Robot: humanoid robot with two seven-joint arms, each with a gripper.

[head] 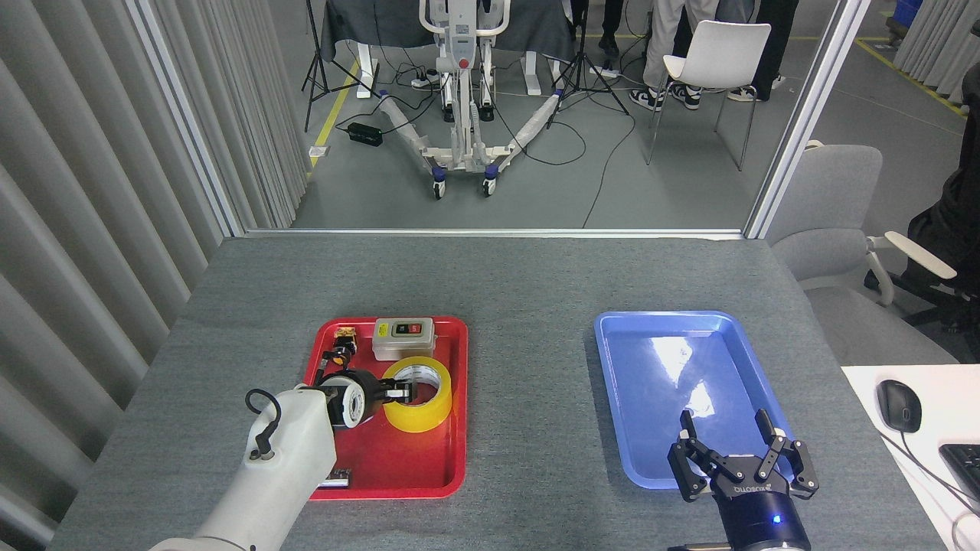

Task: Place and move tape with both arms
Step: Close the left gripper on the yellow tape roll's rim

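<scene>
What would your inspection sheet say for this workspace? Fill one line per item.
Surface: grey table, bare between the trays.
Job's things: tape in red tray; blue tray empty.
Clutter: switch box and small parts in the red tray.
Grippers: left gripper reaching into the tape's core, closure unclear; right gripper open over the blue tray's near end.
Cables: short black one on left arm.
Surroundings: white chair, wheeled stand, floor cables, people's legs.

I see the tape (417, 396), a wide translucent yellow roll with a white printed core, lying flat, hole up, in the red tray (452, 428), toward its 1 o'clock part, just below the grey switch box (403, 337).
</scene>
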